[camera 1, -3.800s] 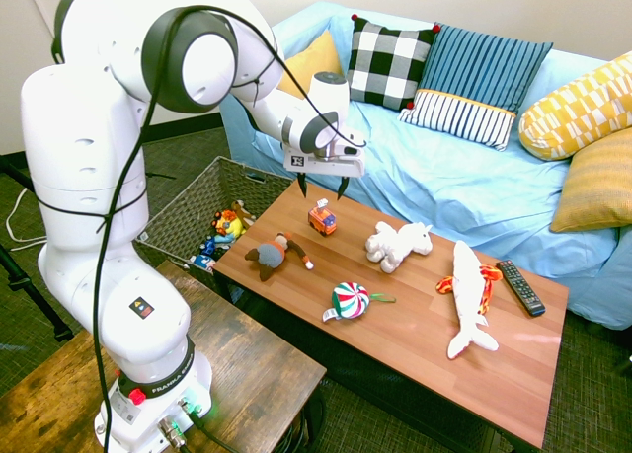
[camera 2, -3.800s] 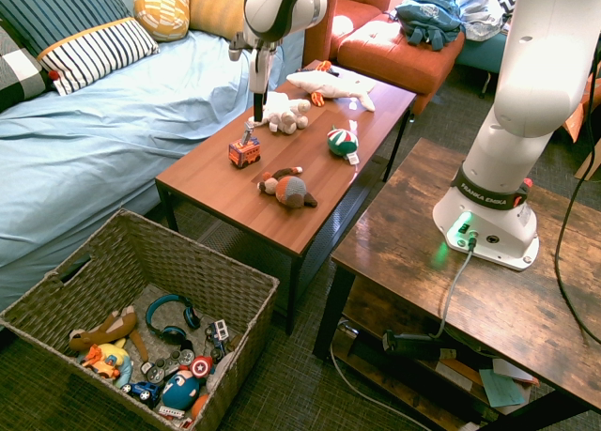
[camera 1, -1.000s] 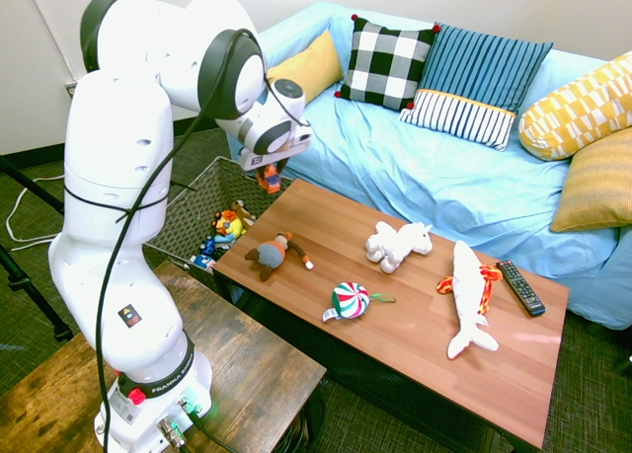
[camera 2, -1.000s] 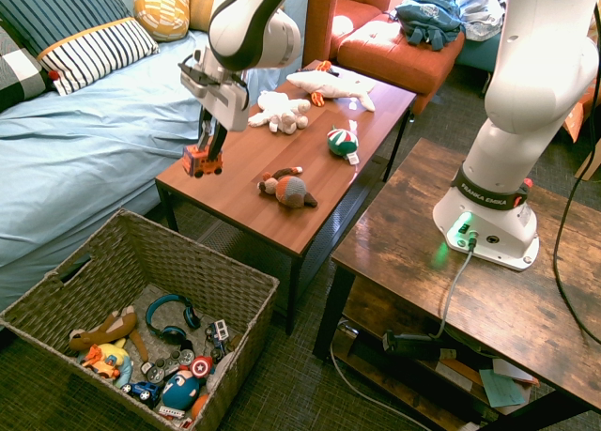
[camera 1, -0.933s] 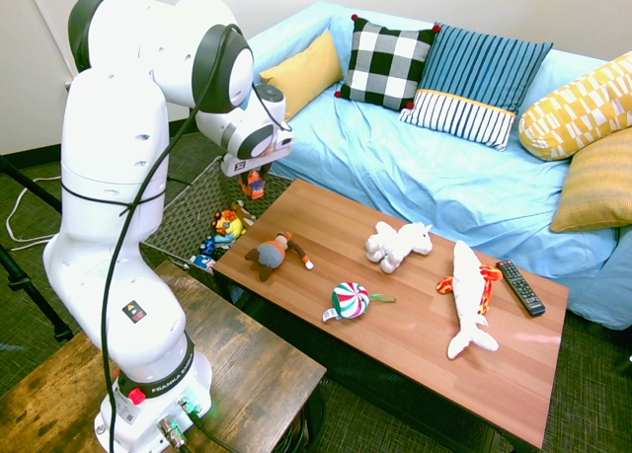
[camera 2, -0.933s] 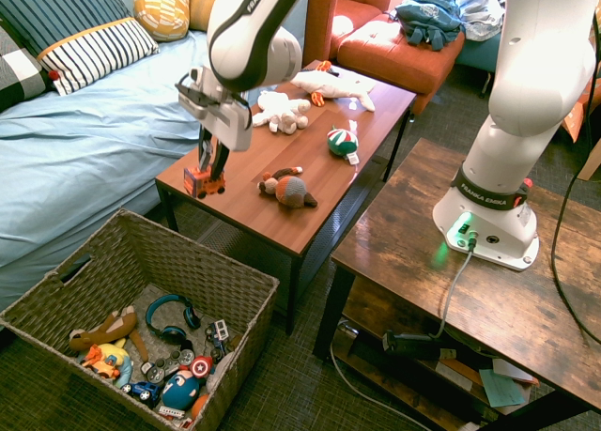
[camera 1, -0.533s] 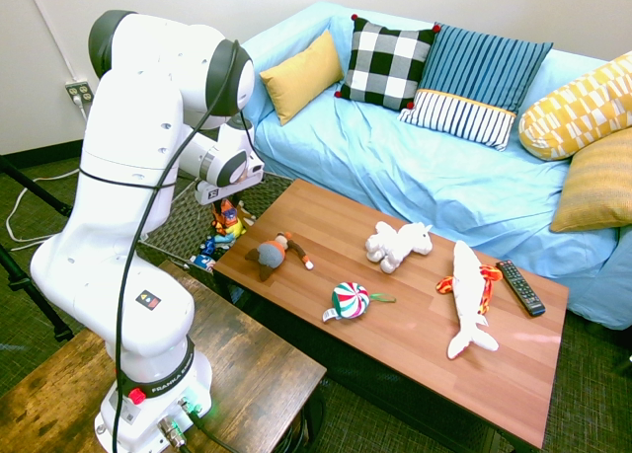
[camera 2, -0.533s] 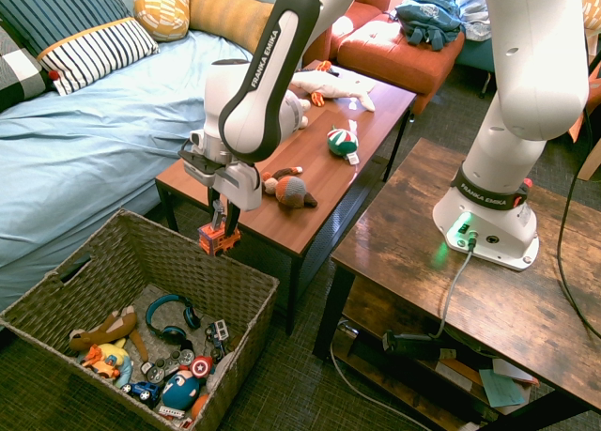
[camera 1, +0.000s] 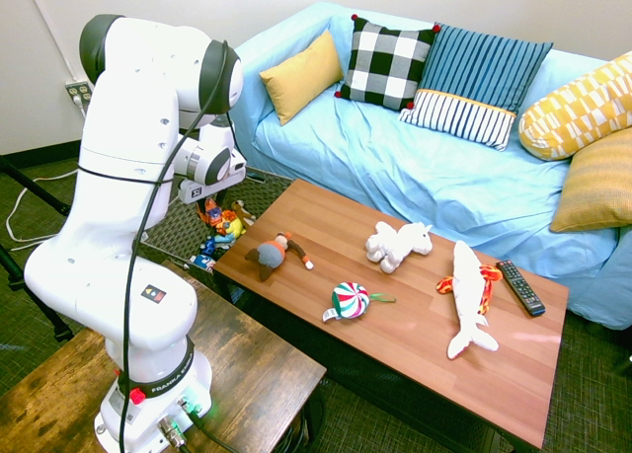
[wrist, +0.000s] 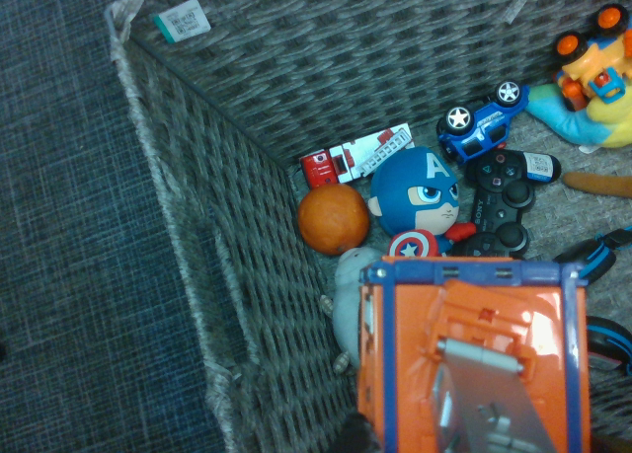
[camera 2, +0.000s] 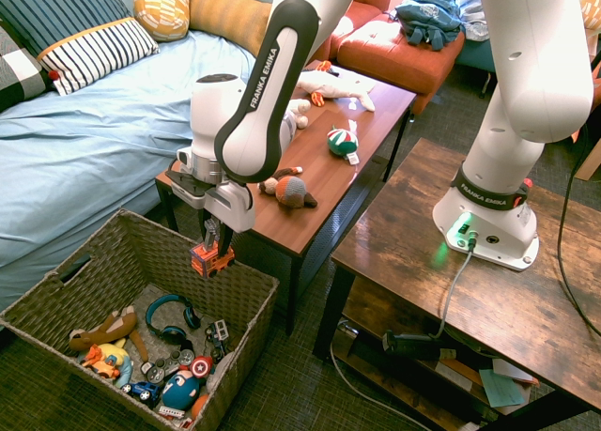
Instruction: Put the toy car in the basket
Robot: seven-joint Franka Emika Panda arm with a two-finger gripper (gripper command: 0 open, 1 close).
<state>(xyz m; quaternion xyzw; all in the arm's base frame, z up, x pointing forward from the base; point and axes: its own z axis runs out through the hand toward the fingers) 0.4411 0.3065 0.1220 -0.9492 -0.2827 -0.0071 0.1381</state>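
- The gripper (camera 2: 212, 245) points straight down, its fingers clamped on the toy car (camera 2: 211, 259), which hangs directly beneath them, clear of any surface.
- In the second exterior view the toy car is held over the basket (camera 2: 113, 246), just inside the wall nearest the coffee table (camera 2: 324, 182), above the toys lying at the bottom and touching none of them.
- In the first exterior view the toy car (camera 1: 210, 214) shows as a small orange shape under the wrist; the arm hides most of the basket there, so how far inside the rim the car hangs is hard to judge from that side.
- The wrist view has the toy car (wrist: 474, 359) filling the lower part, orange with blue edges and a grey piece on top, and to the left of it and above it the basket's woven wall (wrist: 237, 275).
- On the basket floor in that view lie an orange ball (wrist: 333, 218), a red and white fire truck (wrist: 354, 157), a blue round-headed figure (wrist: 420, 198), a black game controller (wrist: 502, 191) and a small blue car (wrist: 481, 118).
- On the coffee table lie a brown plush animal (camera 2: 289, 189), a striped ball (camera 2: 342, 141) and a white plush (camera 2: 293, 112), all well apart from the gripper.
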